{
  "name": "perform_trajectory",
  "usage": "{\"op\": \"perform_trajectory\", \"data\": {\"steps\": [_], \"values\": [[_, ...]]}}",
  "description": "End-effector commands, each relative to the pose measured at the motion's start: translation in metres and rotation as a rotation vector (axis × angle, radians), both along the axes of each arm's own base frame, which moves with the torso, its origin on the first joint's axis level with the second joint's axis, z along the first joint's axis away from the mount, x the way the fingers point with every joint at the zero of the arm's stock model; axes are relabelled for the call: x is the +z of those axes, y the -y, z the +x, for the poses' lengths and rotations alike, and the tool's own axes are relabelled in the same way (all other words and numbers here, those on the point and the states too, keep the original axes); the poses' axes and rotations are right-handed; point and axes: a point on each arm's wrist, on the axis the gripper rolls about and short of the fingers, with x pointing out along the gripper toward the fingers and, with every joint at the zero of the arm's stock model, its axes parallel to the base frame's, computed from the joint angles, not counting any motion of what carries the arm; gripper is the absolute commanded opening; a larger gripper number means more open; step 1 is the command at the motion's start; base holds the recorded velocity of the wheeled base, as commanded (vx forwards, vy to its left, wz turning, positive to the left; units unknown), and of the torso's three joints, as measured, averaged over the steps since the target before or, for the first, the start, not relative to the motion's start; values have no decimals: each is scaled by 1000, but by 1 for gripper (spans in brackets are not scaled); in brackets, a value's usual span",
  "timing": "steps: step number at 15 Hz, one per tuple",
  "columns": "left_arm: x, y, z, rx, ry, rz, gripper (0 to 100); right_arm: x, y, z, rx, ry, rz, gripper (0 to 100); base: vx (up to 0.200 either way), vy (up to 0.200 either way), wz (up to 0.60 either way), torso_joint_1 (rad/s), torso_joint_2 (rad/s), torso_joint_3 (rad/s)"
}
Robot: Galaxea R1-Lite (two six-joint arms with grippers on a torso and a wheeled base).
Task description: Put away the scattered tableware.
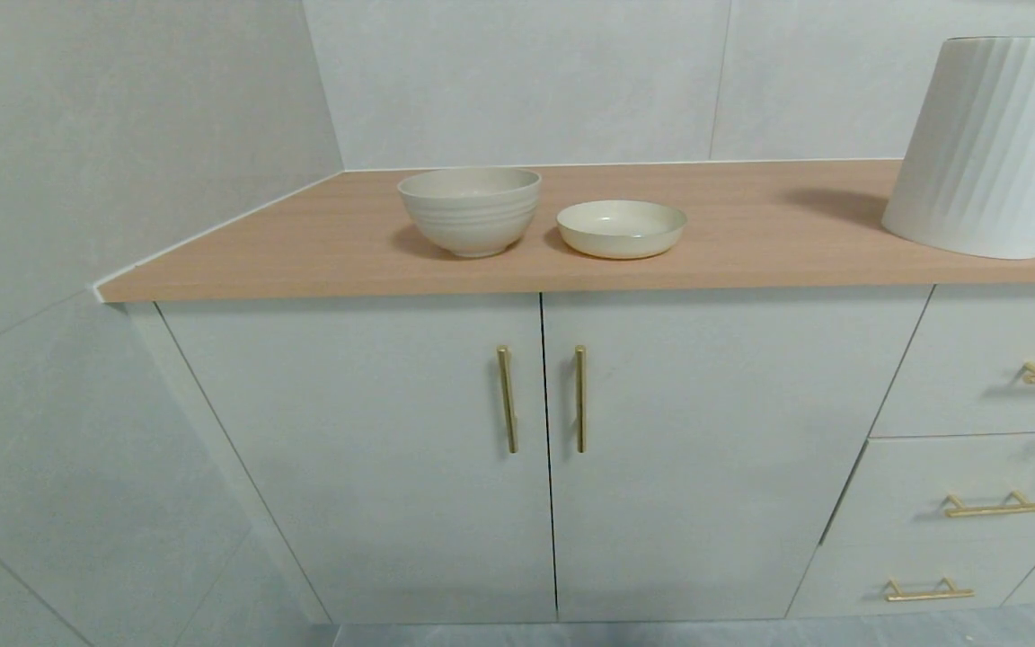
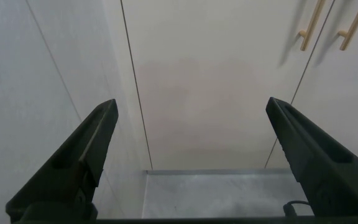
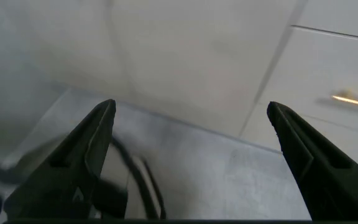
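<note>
Wood surface [image 1: 751,225] above shut cabinet doors [image 1: 356,449]: bowl [image 1: 469,209] and shallow dish [image 1: 621,227] sit side by side. My left claw [image 2: 191,106] and right claw [image 3: 191,107] are low, wide open, empty. I reckon nothing's put away yet.

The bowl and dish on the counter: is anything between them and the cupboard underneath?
Yes: both cupboard doors below the bowl and dish are shut, their gold handles side by side at the middle.
</note>
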Motion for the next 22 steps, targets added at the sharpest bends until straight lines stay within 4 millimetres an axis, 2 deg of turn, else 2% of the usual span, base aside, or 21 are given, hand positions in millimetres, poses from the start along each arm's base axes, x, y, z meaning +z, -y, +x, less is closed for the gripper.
{"op": "perform_trajectory", "data": {"steps": [1, 3, 7, 9, 12, 13, 15, 17, 19, 22], "values": [[0, 0, 0, 0, -1, 0, 100, 15, -12, 39, 178, -124, -45, 100, 0, 0, 0, 0, 0, 0], [0, 0, 0, 0, -1, 0, 100, 19, -22, 61, 244, -118, -47, 100, 0, 0, 0, 0, 0, 0], [0, 0, 0, 1, -1, 0, 100, 28, -55, 135, 312, -79, -127, 100, 0, 0, 0, 0, 0, 0], [0, 0, 0, 1, -1, 0, 100, 33, -81, 160, 389, -84, -126, 100, 0, 0, 0, 0, 0, 0], [0, 0, 0, 0, -1, 0, 100, 36, -123, 175, 478, -137, -71, 100, 0, 0, 0, 0, 0, 0], [0, 0, 0, 0, -1, 0, 100, 37, -142, 187, 484, -133, -85, 100, 0, 0, 0, 0, 0, 0], [0, 0, 0, 1, -1, 0, 100, 30, -168, 196, 474, -154, -98, 100, 0, 0, 0, 0, 0, 0], [0, 0, 0, 0, -2, 0, 100, 24, -186, 204, 460, -222, -36, 100, 0, 0, 0, 0, 0, 0], [0, 0, 0, 1, -2, 0, 100, 39, -199, 222, 412, -229, 83, 100, 0, 0, 0, 0, 0, 0], [0, 0, 0, 0, -2, 0, 100, 45, -208, 231, 372, -264, 182, 100, 0, 0, 0, 0, 0, 0]]}}
